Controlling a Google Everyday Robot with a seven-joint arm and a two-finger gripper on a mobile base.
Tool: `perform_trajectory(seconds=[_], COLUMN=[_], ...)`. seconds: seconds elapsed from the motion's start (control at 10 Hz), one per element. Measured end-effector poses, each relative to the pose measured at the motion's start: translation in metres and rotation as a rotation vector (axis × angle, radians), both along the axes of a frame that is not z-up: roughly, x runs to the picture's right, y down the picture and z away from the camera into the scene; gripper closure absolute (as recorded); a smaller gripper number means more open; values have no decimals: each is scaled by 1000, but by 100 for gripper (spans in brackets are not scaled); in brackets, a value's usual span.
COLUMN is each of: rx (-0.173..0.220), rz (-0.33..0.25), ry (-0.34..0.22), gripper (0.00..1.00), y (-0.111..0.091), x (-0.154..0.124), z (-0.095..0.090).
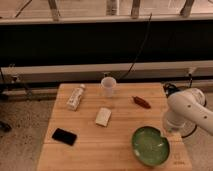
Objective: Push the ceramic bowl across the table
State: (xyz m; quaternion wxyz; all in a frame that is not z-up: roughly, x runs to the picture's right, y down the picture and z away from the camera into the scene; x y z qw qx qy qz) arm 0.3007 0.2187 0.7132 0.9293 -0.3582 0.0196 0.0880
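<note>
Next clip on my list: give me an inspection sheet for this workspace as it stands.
surface: light wooden table, planks joined lengthwise.
job's things: green ceramic bowl, upright near the front right corner.
clutter: white cup, bottle lying down, pale block, flat black object, reddish-brown item.
claw: low at the bowl's far right rim, below the white arm.
cables: dark cable rising behind the table.
surroundings: dark wall band, speckled floor.

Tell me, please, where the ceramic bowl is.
In the camera view, the ceramic bowl sits at the front right corner of the table, the gripper beside the bowl's far rim.
</note>
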Motion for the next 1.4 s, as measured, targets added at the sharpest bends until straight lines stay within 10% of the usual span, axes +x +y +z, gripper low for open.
perform_trajectory(seconds=[1.4], rx=[-71], rz=[159], ry=[9], gripper=[99], y=[28], x=[7], z=[47])
